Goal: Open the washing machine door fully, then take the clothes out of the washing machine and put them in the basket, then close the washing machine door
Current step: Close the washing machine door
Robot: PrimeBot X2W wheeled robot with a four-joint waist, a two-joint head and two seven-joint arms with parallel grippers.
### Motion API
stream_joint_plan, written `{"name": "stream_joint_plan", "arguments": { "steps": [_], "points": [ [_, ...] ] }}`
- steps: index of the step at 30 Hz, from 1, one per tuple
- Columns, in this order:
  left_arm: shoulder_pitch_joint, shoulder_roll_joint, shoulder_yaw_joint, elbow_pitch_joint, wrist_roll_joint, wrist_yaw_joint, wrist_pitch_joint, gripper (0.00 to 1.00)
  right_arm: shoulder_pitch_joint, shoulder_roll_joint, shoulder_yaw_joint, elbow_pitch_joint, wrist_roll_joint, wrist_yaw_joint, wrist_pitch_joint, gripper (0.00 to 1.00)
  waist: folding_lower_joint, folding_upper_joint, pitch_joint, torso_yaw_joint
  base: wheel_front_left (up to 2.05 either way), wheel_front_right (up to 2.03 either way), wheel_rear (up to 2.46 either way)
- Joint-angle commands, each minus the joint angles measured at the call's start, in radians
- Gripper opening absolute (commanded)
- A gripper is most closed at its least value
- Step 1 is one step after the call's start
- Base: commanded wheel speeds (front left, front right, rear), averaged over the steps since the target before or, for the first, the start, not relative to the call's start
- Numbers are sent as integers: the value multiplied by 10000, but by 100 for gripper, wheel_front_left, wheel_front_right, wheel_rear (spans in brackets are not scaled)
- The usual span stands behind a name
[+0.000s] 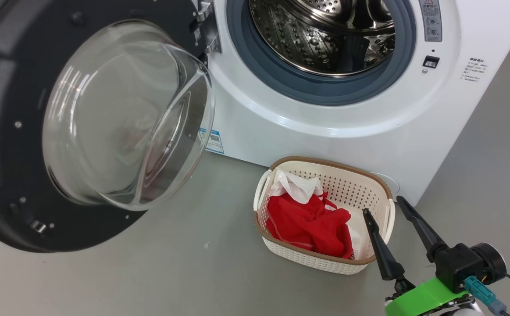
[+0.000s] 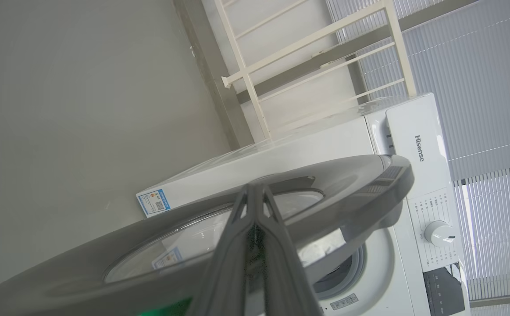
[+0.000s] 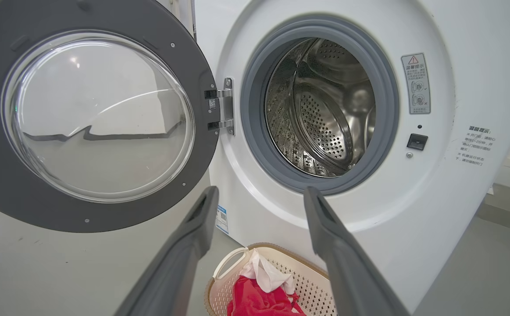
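The washing machine stands with its steel drum bare. Its door hangs swung out to the left, the glass bowl facing me. On the floor in front sits the basket, holding red clothes and a white cloth. My right gripper is open and holds nothing, just right of the basket's right handle; in the right wrist view it points at the machine front above the basket. My left gripper is shut, its tips against the door's outer face.
Grey floor spreads left of and in front of the basket. A blue label sits low on the machine front, the latch slot right of the opening. A white rack and window blinds stand behind the machine.
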Motion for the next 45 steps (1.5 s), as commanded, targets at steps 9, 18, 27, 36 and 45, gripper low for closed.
{"name": "stream_joint_plan", "arguments": {
  "steps": [9, 18, 27, 36, 45],
  "points": [
    [908, -450, 249, -1489, -703, -52, 1046, 0, -382, 15, 189, -72, 96, 48, -174, 100, -1, -1, -48, 113, 0, 0, 0],
    [1721, -1315, 175, -3238, -1061, 304, 1706, 0, -394, 50, 208, -22, 106, 48, -219, 100, -1, -1, -71, 229, 0, 0, 0],
    [2414, -2072, 117, -4920, -1558, 636, 2428, 0, -397, 63, 199, 41, 140, 48, -246, 100, -1, -1, -76, 207, 0, 0, 0],
    [3131, -2574, -232, -6376, -1784, 929, 2984, 0, -411, 71, 176, 48, 133, 48, -262, 100, -1, -1, -108, 143, 0, 0, 0],
    [3572, -2917, -1006, -7461, -2062, 1239, 2989, 0, -462, 76, 241, 137, 189, 48, -271, 100, -1, -1, -84, 9, 0, 0, 0]
  ]
}}
